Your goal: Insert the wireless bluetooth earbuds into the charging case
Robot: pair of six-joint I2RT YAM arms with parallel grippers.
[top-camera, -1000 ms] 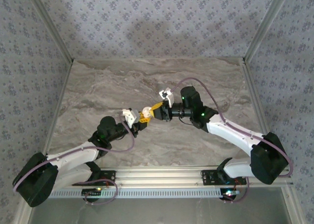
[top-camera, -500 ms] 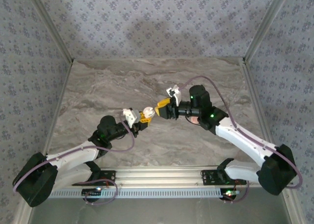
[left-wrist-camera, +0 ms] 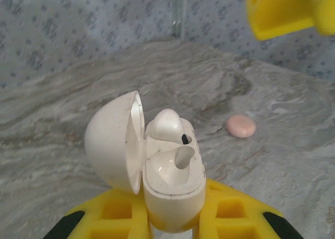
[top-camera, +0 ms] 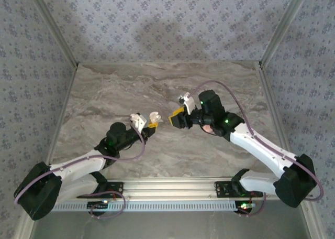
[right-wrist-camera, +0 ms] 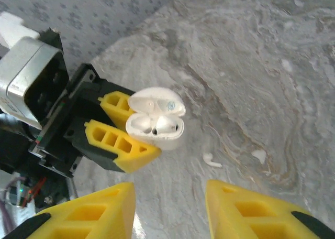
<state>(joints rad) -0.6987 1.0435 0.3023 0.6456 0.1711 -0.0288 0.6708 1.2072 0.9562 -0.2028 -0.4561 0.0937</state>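
While the left claw (left-wrist-camera: 175, 199) is clenched on the glossy white clamshell charging case (right-wrist-camera: 157, 118), lid open, 1 white wireless earbud (left-wrist-camera: 166, 125) sits in its far socket; the near socket looks empty. Right claw (right-wrist-camera: 170, 192): released, empty, at lower frame. A small white loose piece (right-wrist-camera: 212, 160), probably the 2nd earbud, lies on the grey marbled desk (right-wrist-camera: 251, 55) just below-right of the case. Judgement: about half done; 1 insertion outstanding.

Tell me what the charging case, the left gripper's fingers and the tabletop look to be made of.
Charging case: glossy white hard plastic, judging by soft highlights on its rounded shell. Left gripper fingers: matte yellow plastic, probably moulded or printed, with blocky hollow pockets. Tabletop: grey veined marble look; real stone or laminate, cannot tell.
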